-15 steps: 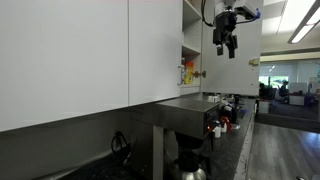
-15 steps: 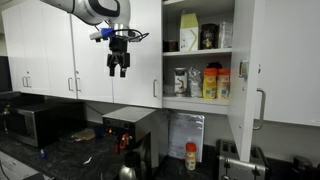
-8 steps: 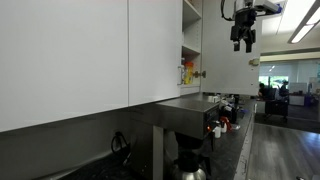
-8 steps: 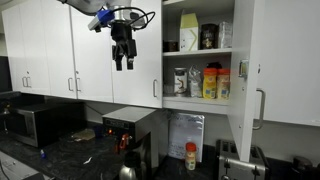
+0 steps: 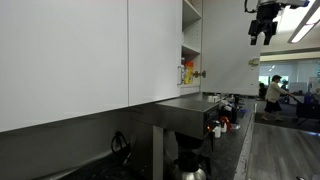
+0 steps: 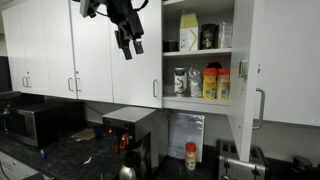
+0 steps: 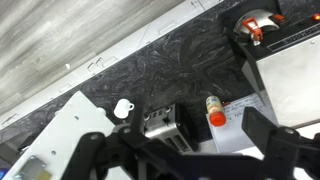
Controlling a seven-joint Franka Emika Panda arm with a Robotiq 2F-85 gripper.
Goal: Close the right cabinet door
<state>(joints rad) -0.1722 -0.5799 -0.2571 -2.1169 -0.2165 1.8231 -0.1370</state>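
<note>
The right cabinet door (image 6: 242, 120) is a tall white panel with a silver bar handle (image 6: 262, 108). It stands swung out from the open cabinet, and it also shows as a white panel in an exterior view (image 5: 230, 60). My gripper (image 6: 130, 44) hangs high in front of the closed white doors, left of the open cabinet and apart from the door. In an exterior view (image 5: 263, 30) it is near the ceiling, beside the door's top edge. In the wrist view (image 7: 185, 150) its dark fingers are spread wide and hold nothing.
The open cabinet's shelves (image 6: 205, 82) hold jars and boxes. Below on the dark counter are a microwave (image 6: 40, 120), a black appliance (image 6: 130, 125), a red-capped bottle (image 7: 213, 110) and a white sheet. A person (image 5: 272, 92) stands far off.
The gripper has risen and moved sideways away from the cabinets. The door has not moved.
</note>
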